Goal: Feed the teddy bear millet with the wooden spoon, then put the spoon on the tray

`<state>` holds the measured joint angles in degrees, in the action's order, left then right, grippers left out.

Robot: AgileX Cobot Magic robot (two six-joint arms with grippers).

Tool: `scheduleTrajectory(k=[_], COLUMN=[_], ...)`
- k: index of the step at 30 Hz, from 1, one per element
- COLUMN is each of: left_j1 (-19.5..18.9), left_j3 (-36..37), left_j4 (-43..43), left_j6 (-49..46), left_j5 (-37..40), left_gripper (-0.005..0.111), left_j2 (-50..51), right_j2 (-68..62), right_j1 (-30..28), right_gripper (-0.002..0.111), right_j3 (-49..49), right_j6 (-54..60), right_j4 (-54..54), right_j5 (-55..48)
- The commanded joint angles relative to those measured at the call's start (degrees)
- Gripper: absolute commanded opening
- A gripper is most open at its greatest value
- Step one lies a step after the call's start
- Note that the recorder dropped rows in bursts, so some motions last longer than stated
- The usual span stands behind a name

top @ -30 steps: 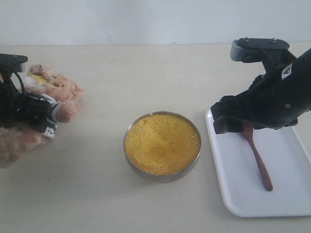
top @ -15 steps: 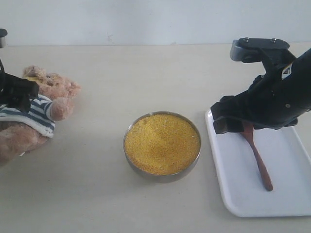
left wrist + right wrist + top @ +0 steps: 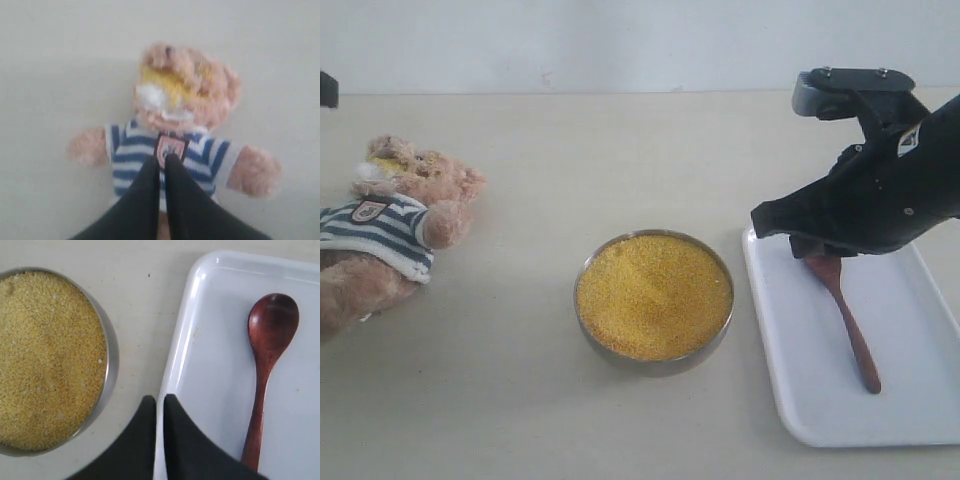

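Wooden spoon (image 3: 847,325) lies flat on the tray (image 3: 910,405) at the right of the table (image 3: 500,410), its oval bowl toward the far edge and its handle running toward the near one. The right gripper (image 3: 156,400) hovers over the tray's inner rim beside the spoon, its fingers pressed together and holding nothing. Just left of the tray stands the metal bowl (image 3: 650,366), filled with millet (image 3: 653,295). The teddy bear (image 3: 390,225) lies on its back at the far left, yellow grains on its muzzle. The left gripper (image 3: 161,160) points at its chest badge, fingers closed together; the blurred wrist view seems to show them clear of the shirt.
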<state>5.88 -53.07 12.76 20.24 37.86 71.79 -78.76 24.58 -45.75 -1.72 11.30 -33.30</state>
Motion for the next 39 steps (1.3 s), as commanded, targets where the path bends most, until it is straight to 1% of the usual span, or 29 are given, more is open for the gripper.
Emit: scheduleTrajectory(k=[1,4,9,15,18,23,27,34,39], left_j1=[-1.32,-1.41,-1.41,-1.41,-1.41,-1.41,-1.41,-1.41,-1.41], left_j3=[0.81,3.30,9.68,18.71,23.18,27.51,28.54,28.54,28.54], left_j4=[-0.78,-0.96,-0.96,-0.96,-0.96,-0.96,-0.96,-0.96,-0.96], left_j6=[-0.07,-0.07,0.78,3.02,3.36,3.36,3.36,3.36,3.36], left_j5=[-8.48,-13.86,-21.11,-31.87,-35.37,-36.02,-35.23,-34.82,-34.82], left_gripper=[0.004,0.004,0.004,0.004,0.004,0.004,0.004,0.004,0.004], left_j2=[-8.07,-13.18,-21.19,-29.98,-34.39,-42.30,-46.12,-50.04,-50.31], right_j2=[3.75,8.91,20.40,32.62,39.44,50.07,55.04,57.51,57.51], right_j1=[-0.03,-0.03,-0.03,-0.03,-0.03,-0.03,-0.03,-0.03,-0.03], right_gripper=[0.001,0.001,0.001,0.001,0.001,0.001,0.001,0.001,0.001], right_j3=[1.79,5.33,12.29,20.03,23.87,27.55,28.14,28.14,28.14], right_j6=[-0.18,-1.62,-1.46,-1.28,-1.16,-1.16,-1.16,-1.16,-1.16], right_j4=[-0.30,-0.81,-1.80,-2.21,-2.21,-2.21,-2.21,-2.21,-2.21], right_j5=[6.57,14.12,24.85,32.82,35.57,34.04,31.50,32.41,32.41])
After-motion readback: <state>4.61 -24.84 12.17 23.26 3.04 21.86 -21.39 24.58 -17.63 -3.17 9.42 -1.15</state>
